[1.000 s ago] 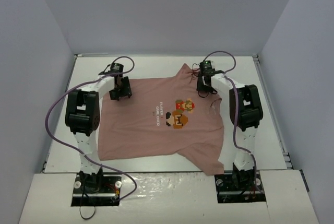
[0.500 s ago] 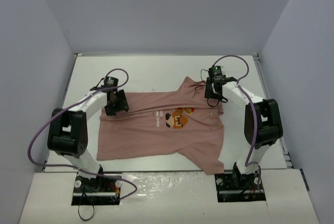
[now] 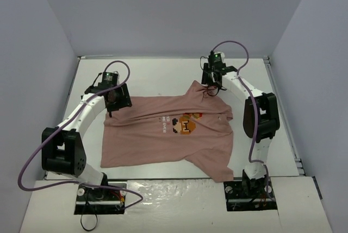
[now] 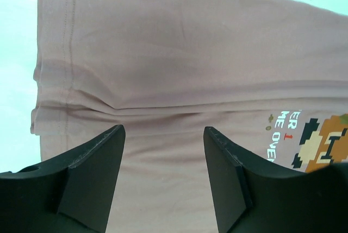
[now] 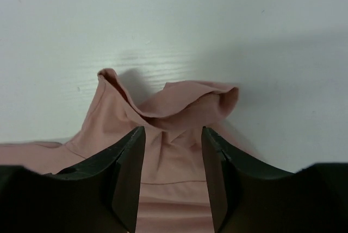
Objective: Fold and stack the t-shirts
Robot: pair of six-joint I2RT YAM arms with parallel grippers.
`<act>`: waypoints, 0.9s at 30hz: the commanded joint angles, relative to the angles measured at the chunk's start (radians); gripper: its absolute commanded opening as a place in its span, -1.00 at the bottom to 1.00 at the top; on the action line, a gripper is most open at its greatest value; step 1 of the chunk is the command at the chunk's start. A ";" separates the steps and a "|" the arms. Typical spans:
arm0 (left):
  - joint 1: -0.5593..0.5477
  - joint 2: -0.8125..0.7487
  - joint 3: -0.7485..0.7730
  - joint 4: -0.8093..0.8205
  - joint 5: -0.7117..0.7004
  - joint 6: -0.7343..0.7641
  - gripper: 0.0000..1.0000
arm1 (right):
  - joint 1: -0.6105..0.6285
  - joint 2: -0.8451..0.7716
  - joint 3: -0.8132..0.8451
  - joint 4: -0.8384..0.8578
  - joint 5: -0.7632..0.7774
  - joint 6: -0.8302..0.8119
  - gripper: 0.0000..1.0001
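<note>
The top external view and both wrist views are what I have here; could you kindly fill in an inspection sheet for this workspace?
Surface: white table, bare around the cloth.
Job's things: one dusty-pink t-shirt lying print up, with a fold across its far part; the far sleeve is bunched and standing up.
Clutter: nothing seen.
Grippers: left pincer open over the shirt's left side, holding nothing; right pincer open at the bunched sleeve.
Cables: purple cables loop off both arms, clear of the shirt.
Surroundings: plain grey walls on three sides.
</note>
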 commanded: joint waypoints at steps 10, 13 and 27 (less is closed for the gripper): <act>-0.008 -0.129 -0.032 -0.052 0.028 0.079 0.14 | 0.035 0.061 0.111 0.014 0.023 -0.299 -0.01; -0.007 -0.135 -0.049 -0.057 0.028 0.080 0.13 | 0.035 0.086 0.122 0.015 0.017 -0.353 -0.01; -0.008 -0.134 -0.059 -0.080 0.021 0.096 0.13 | 0.034 0.141 0.160 0.015 -0.119 -0.500 -0.09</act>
